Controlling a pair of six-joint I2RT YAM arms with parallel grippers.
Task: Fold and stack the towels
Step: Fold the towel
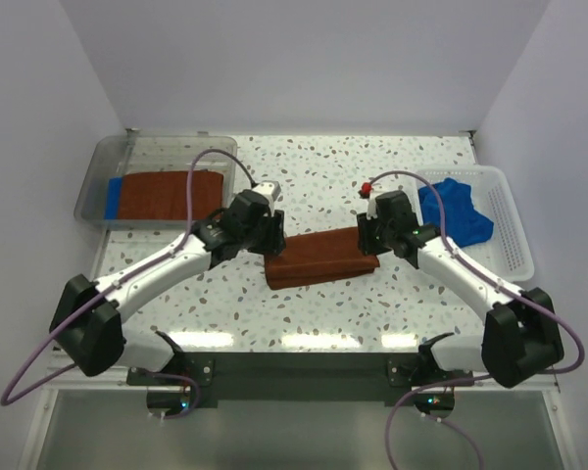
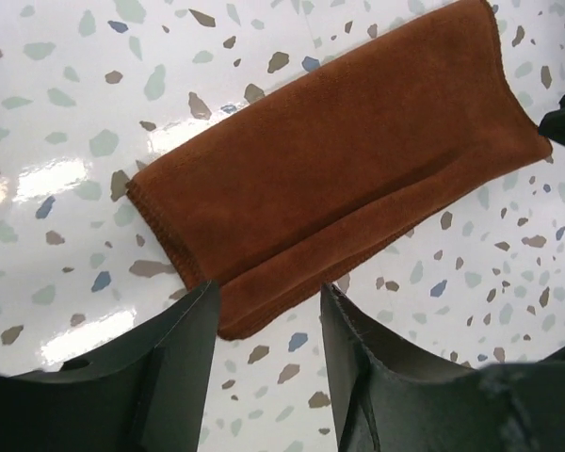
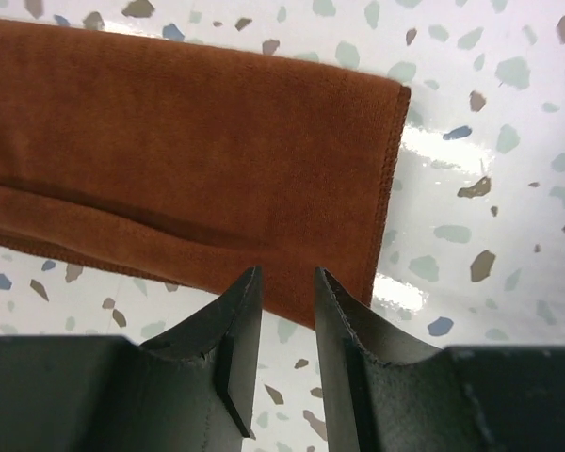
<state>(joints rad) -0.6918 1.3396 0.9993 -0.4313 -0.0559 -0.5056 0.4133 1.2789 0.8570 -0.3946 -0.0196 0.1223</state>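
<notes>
Left tool [image 2: 268, 294] above folded brown towel [image 2: 339, 160]

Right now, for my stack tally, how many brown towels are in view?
2: the folded towel on the table, the flat towel in the tray, over a blue towel. Others may be hidden beneath.

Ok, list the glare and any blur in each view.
Top external: a row of bright reflections along the near edge of the table. Left wrist: white glare patches left of the brown towel; the dark jaws show little detail. Right wrist: glare just right of the towel's end; its weave is blurred.
</notes>
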